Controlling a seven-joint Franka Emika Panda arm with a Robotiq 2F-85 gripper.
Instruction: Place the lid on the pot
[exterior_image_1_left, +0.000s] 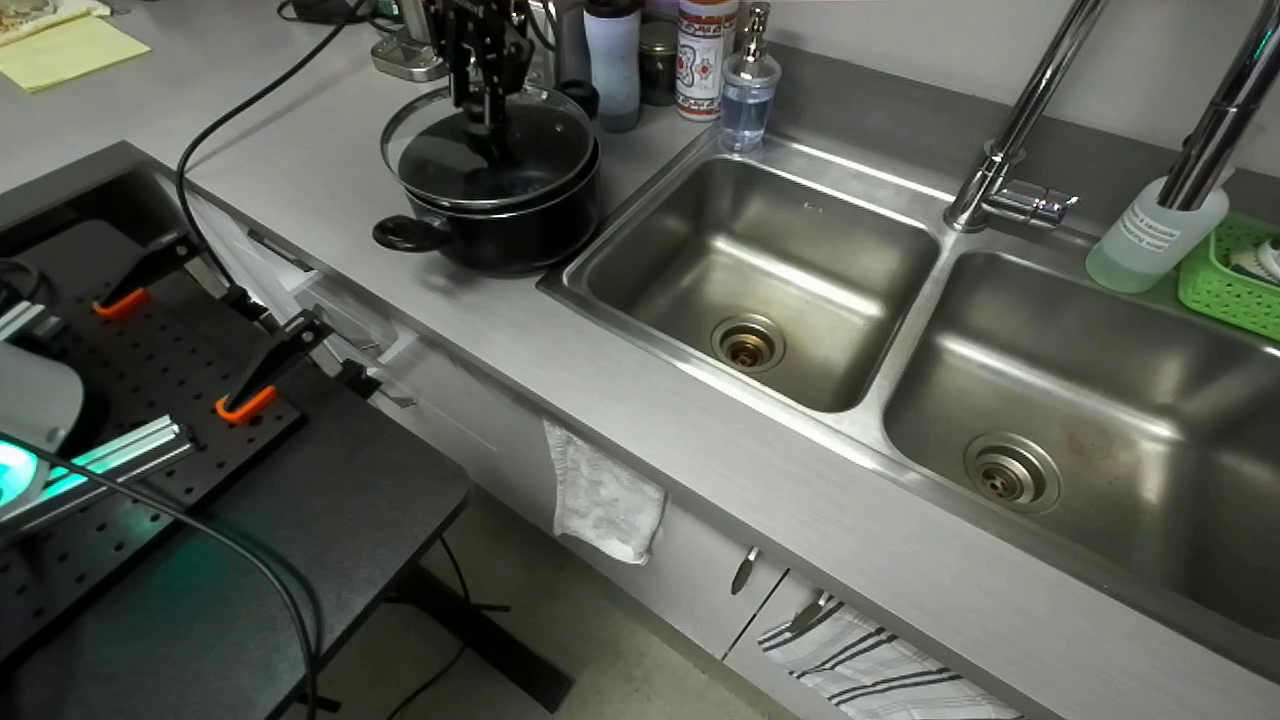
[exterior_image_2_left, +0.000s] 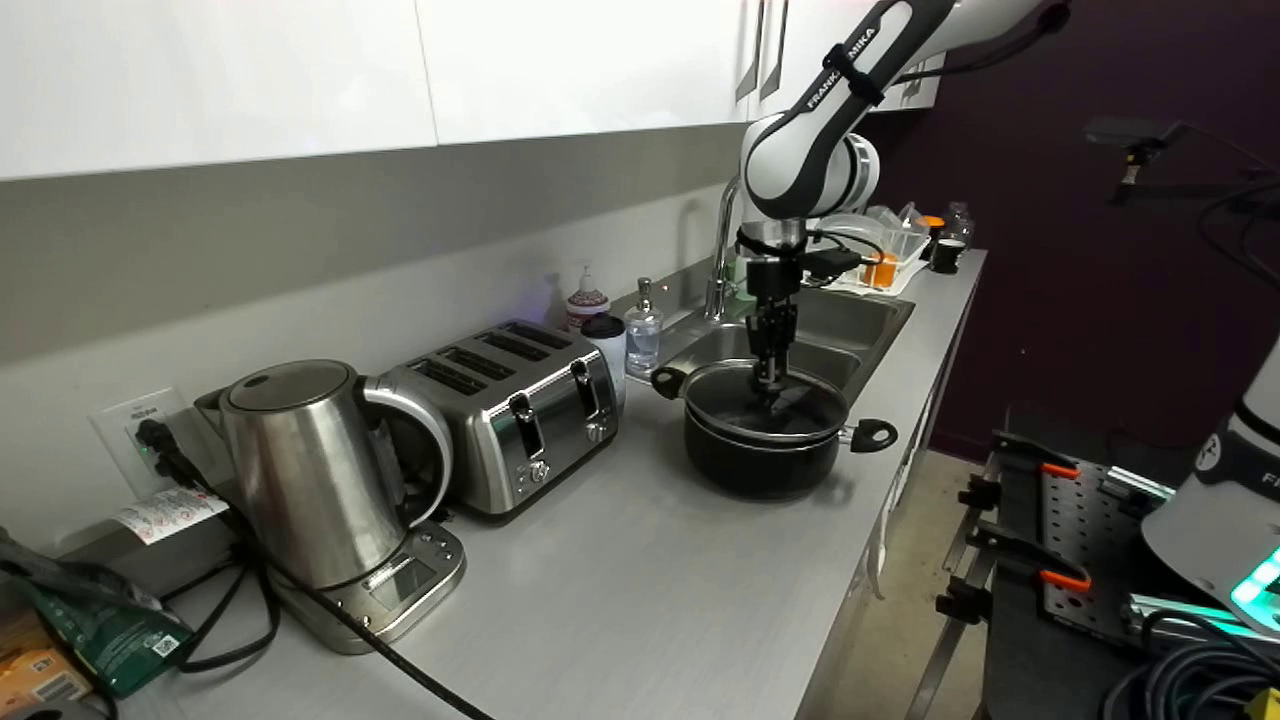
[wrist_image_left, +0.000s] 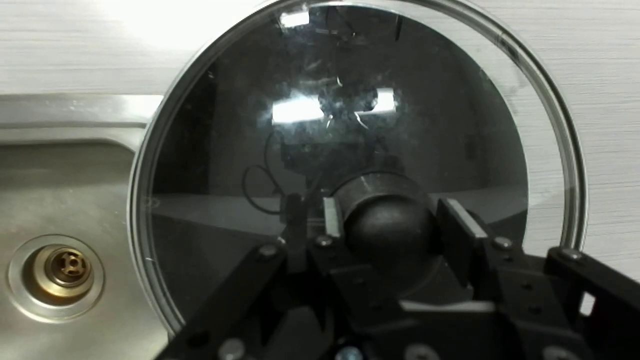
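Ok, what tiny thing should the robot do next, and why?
Probably nudge the lid slightly toward the sink: the jaws are around its knob, but counter shows through the lid on the side away from the sink, so it looks off-centre over the pot.

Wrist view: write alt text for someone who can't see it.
Glass lid over a dark pot, seen from above, the tool straddling the lid's dark knob. The lid is off-centre, reaching past the pot's edge at right. A steel sink basin with its drain shows at left.

White glare spots the lid (wrist_image_left: 350, 135); highlights streak the sink (exterior_image_1_left: 910, 330); the purple wall (exterior_image_2_left: 1040, 270) lies dim.
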